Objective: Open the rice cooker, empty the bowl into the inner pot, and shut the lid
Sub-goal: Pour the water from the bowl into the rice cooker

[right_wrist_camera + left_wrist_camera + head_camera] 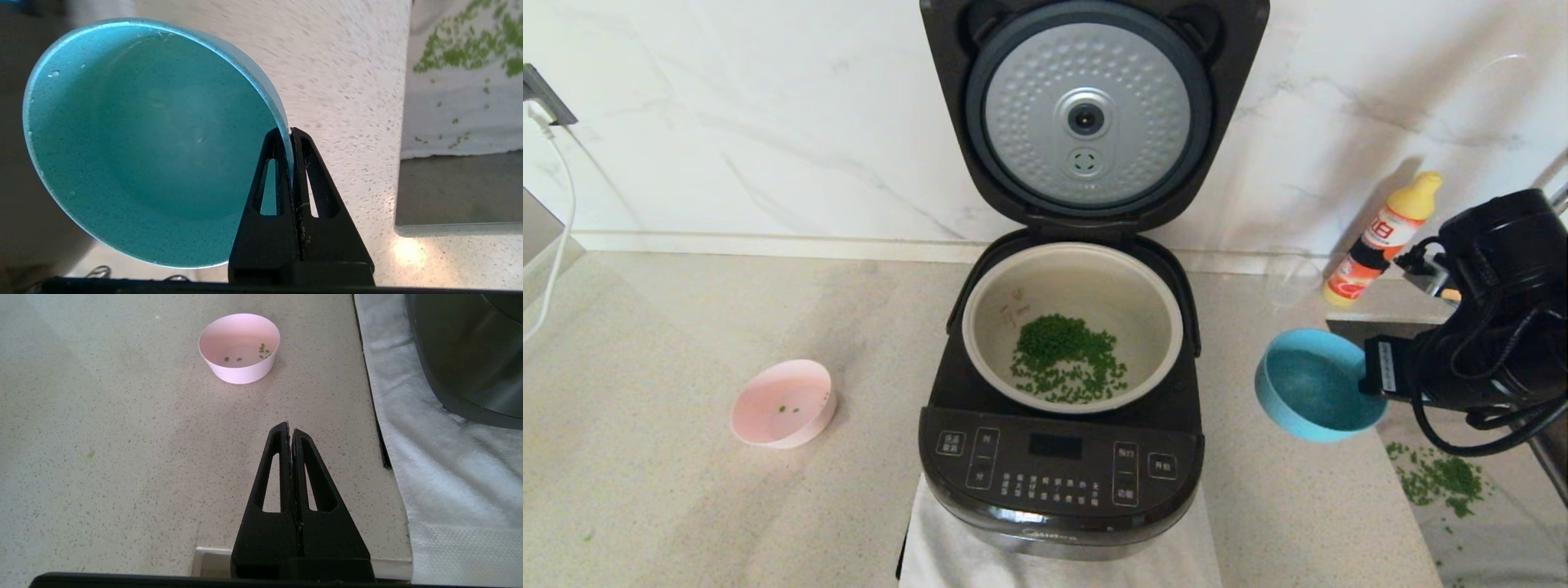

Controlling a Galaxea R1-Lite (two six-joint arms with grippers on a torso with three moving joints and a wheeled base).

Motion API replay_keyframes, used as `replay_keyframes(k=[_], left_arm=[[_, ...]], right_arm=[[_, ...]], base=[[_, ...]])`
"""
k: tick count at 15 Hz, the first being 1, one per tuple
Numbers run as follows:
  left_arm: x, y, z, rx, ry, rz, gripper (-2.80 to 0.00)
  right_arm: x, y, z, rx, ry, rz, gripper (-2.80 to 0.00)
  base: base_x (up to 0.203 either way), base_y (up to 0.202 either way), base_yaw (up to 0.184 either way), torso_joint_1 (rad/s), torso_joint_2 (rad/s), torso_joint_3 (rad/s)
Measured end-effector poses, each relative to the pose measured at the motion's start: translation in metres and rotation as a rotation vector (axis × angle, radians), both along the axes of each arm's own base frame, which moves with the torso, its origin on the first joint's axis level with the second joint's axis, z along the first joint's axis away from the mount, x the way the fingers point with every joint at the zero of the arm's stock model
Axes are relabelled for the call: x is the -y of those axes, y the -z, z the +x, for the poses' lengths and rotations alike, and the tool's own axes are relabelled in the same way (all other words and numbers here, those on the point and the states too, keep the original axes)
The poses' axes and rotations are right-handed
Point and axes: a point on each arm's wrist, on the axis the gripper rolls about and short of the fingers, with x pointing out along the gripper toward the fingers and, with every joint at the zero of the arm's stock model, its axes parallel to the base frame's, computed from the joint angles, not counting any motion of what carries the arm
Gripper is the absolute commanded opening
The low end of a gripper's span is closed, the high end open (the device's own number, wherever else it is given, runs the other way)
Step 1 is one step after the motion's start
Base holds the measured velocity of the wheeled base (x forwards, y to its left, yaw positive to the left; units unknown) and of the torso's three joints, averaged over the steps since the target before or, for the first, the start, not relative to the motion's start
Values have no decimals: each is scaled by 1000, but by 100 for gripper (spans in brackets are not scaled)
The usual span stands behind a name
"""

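The black rice cooker (pixel 1062 482) stands in the middle with its lid (pixel 1090 114) swung up, dimpled silver underside showing. Green bits lie in the pale inner pot (pixel 1072 282). To the cooker's right, my right gripper (pixel 289 132) is shut on the rim of a blue bowl (pixel 1311 385) (pixel 143 143), held tilted above the counter; its inside looks bare. A pink bowl (pixel 784 403) (pixel 240 347) with a few green bits sits on the counter left of the cooker. My left gripper (pixel 289 428) hangs shut and empty above the counter, short of that bowl.
A white cloth (pixel 445 457) lies under the cooker. An orange-and-yellow bottle (pixel 1380 241) stands at the back right by the wall. Green bits are spilled on a lower surface at the right (pixel 1437 478) (pixel 461 49). A white cable (pixel 560 237) hangs at the far left.
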Motion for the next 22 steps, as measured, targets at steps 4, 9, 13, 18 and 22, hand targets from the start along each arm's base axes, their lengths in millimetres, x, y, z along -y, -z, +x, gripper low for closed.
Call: replay_keyframes(k=[4, 9, 13, 18, 22], left_arm=[[0, 0, 0, 0, 0, 0, -280], [0, 0, 0, 0, 1, 0, -280], [0, 0, 0, 0, 1, 0, -280], [0, 0, 0, 0, 1, 0, -280], [0, 0, 0, 0, 1, 0, -280]], right_arm=[[-10, -38, -9, 16, -40, 8, -280], [-28, -71, -16, 31, -116, 10, -280], [-46, -89, -15, 57, -174, 18, -280], [-77, -99, -4, 74, -253, 20, -280], [-103, -91, 8, 85, -286, -5, -280]], base=[[0, 0, 0, 0, 0, 0], [0, 0, 0, 0, 0, 0], [0, 0, 0, 0, 0, 0], [0, 0, 0, 0, 0, 0], [0, 0, 0, 0, 0, 0]])
